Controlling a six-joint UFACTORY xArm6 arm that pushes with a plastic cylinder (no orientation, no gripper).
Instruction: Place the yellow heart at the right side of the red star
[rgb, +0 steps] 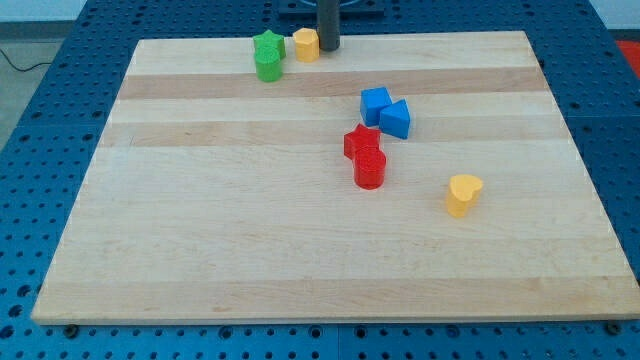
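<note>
The yellow heart (463, 194) lies on the wooden board (200, 230) at the view's lower right of centre. The red star (362, 143) sits near the middle, touching a red round block (370, 169) just below it. The heart is apart from the star, to its right and lower. My tip (328, 47) is at the view's top edge of the board, just right of a yellow hexagon block (305, 44), far from the heart and the star.
A green star (268, 46) and a green round block (268, 67) stand at the top, left of the yellow hexagon. Two blue blocks (375, 104) (395, 119) touch each other just above and right of the red star.
</note>
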